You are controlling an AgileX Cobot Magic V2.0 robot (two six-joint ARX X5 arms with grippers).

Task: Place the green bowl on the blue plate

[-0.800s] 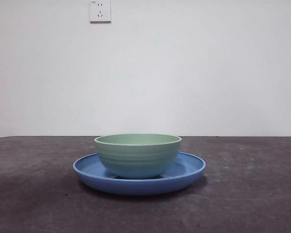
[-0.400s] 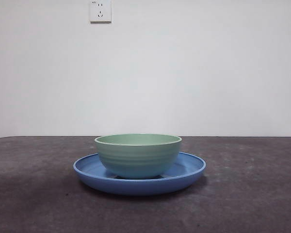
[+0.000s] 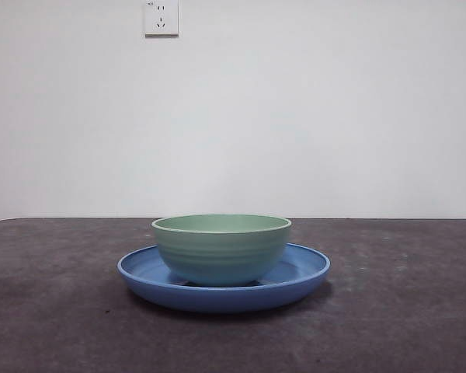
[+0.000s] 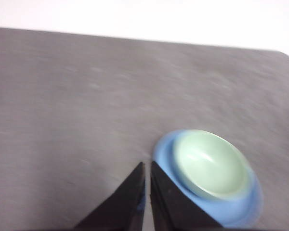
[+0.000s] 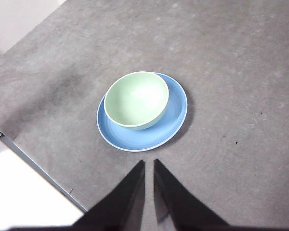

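Mint-green and glossy, the green bowl (image 3: 220, 249) sits upright inside the blue plate (image 3: 307, 268), its base on the plate's floor and the plate's raised rim showing only part of the way around it. The right wrist view shows the bowl set a little off the plate's centre, with more bare blue on one side than the other. The plate lies flat on the dark grey bench (image 3: 404, 326).

Neither arm shows in the front view. The left end effector (image 4: 147, 168) hangs above the bench well away from the plate, its two black jaws drawn almost together with only a thin slit between them, holding nothing; that picture is blurred. The right end effector (image 5: 149, 166) hangs higher, well clear of the crockery, jaws likewise nearly closed and empty.

Judging by how things lie, the placing step looks complete: bowl on plate, nothing gripped. What is left seems to be only parking the arms away from the plate without touching its rim.
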